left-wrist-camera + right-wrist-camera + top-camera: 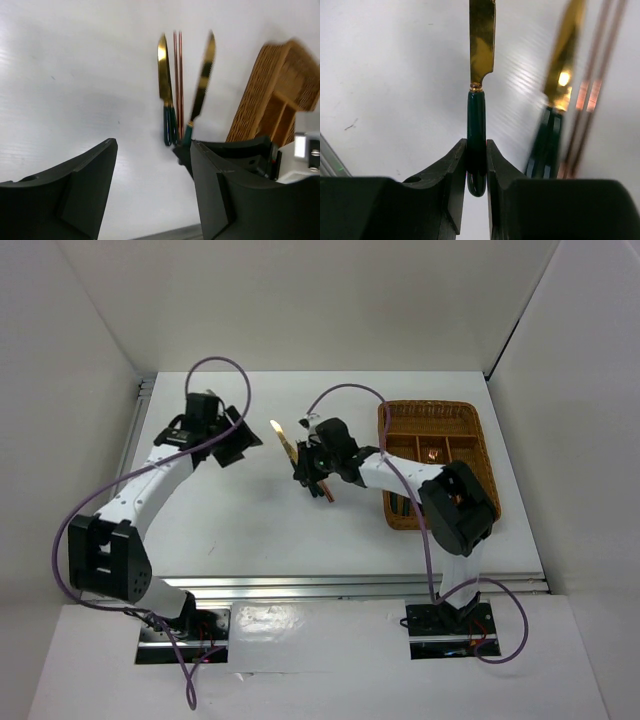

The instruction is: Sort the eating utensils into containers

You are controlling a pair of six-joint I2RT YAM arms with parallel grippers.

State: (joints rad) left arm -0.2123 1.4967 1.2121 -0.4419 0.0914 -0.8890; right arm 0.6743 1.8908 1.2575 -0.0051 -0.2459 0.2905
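I can read no text, label, brand or number on any of my three feeds. The wicker tray [430, 406] shows nothing legible, and any marking near it is too small or blurred to make out.

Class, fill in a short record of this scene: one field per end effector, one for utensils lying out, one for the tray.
Right end effector: shut on the knife, gripping its green handle
Left end effector: open, holding nothing
On the table: chopsticks and a gold utensil, side by side
Tray: on the right side of the table, beside the right arm
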